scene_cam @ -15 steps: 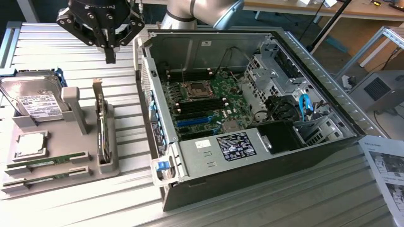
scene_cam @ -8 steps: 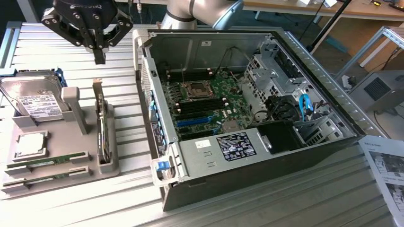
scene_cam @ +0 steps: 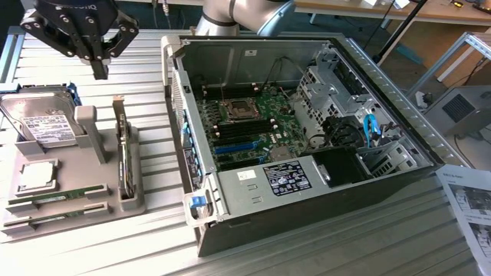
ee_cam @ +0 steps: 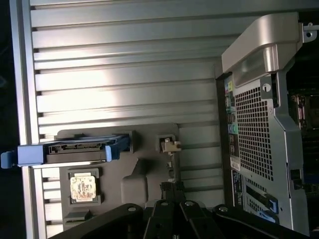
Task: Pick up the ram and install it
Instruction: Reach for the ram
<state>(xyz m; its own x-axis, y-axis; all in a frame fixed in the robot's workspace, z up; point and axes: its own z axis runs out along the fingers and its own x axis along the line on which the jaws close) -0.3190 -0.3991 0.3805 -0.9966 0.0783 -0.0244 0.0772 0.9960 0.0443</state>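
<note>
The ram [scene_cam: 60, 198] (a long, thin green stick) lies slotted in the grey tray [scene_cam: 107, 214] at the exterior view's left. The gripper [scene_cam: 100, 70] hangs well apart, fingers [scene_cam: 98, 62] clenched on nothing.

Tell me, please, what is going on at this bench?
A robot arm is set up to fit ram into an open computer case. Its gripper is shut and empty, and hangs near the hard drive at the far end of a grey tray. The ram sticks lie in their holders at the tray's near end, by the processor. Nothing is picked up yet.
</note>
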